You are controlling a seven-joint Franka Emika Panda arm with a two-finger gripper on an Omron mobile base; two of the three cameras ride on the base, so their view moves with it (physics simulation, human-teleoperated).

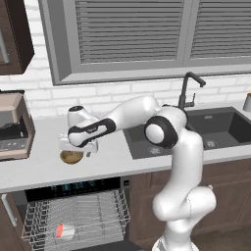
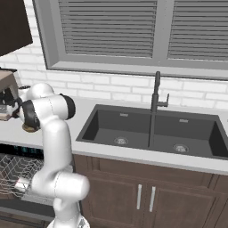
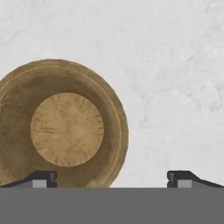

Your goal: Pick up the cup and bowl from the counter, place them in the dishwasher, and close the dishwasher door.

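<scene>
The golden-brown bowl sits on the pale counter, left of the sink. My gripper hangs open just above it, pointing down. In the hand view the bowl lies toward the left, its rim by my left fingertip, and bare counter lies past the right one; nothing is between the fingers of the gripper. The dishwasher stands open below with its white rack pulled out. The cup, white with a red top, lies on its side in the rack. The bowl's edge peeks out behind my arm.
A coffee machine stands on the counter just left of the bowl. The dark double sink with a black tap is to the right, and a pale grey cup stands at the far right. Brown cabinets run below the counter.
</scene>
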